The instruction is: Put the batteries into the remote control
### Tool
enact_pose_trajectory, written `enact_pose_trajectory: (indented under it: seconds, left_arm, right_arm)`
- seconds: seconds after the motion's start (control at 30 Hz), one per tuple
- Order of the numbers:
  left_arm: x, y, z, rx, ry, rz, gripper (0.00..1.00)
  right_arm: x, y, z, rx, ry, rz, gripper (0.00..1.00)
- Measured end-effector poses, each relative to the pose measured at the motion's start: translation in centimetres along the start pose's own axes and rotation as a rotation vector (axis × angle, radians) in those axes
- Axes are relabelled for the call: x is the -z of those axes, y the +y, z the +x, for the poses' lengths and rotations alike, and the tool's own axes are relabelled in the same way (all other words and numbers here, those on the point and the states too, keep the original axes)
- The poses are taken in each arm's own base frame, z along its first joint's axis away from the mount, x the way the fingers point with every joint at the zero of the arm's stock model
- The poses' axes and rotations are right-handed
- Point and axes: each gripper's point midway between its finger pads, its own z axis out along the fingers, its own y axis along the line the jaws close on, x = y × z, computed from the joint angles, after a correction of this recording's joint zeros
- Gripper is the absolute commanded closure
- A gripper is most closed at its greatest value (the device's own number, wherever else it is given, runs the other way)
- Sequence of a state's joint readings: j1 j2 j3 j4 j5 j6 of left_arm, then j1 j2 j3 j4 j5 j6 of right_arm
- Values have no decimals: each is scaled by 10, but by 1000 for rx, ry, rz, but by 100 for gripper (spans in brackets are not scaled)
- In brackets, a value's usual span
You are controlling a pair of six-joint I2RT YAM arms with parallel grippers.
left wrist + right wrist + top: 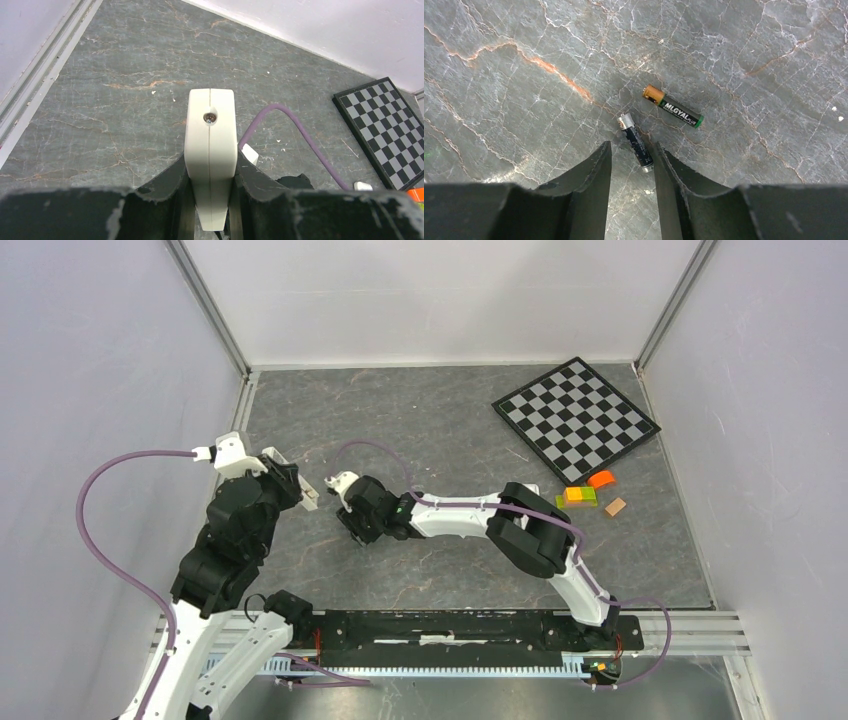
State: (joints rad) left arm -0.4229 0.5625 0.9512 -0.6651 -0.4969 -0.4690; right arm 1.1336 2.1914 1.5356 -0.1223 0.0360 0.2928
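My left gripper (210, 167) is shut on the white remote control (210, 130) and holds it end-on above the table; a small round LED shows on its front end. In the top view the left gripper (298, 492) and the remote (309, 499) are at the left. My right gripper (632, 150) is open, pointing down over two batteries lying on the table. The black battery (636, 142) lies between the fingertips, its near end close to the right-hand finger (669, 170). The green and gold battery (672, 112) lies just beyond. In the top view the right gripper (355, 532) hides both batteries.
A chessboard (575, 420) lies at the back right, with small coloured blocks (585, 495) in front of it. A small white piece (362, 186) lies near the board's corner. The right arm's purple cable (295, 125) crosses ahead of the remote. Walls enclose the table.
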Motion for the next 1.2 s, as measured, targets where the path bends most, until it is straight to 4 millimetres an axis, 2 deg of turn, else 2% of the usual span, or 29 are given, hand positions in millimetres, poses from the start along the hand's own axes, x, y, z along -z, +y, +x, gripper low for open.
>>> enact_pose_trajectory:
  seconds: [0.13,0.2,0.4,0.57,0.67,0.8,1.07,1.13,1.2]
  left_arm:
    - [1,0,-1,0,-2,-2,98]
    - [1,1,-3,-4,-7,-5,98]
    - [3,3,-9,-10,-24,-16,98]
    - [4,3,-10,-13,-26,-15,98]
    - [4,3,-10,-14,-24,-15,98]
    - [4,1,-9,-14,-19,-4,98]
    - [3,-19,-2,-13,27,99,98]
    - [1,-28,1,-14,46,136,98]
    - [-1,-35,4,-15,61,162,98]
  right_arm:
    - [0,1,2,44,25,19,60]
    - [-2,5,1,77,35,28,67]
    - [-10,15,-4,149,52,73,94]
    - [-6,11,-1,170,55,110,99]
    - [7,5,11,182,83,120,99]
    - [37,-8,39,186,148,136,99]
    - [95,-45,89,101,239,198,98]
    - [104,-53,97,76,251,221,95]
    - [112,-61,104,50,261,243,88]
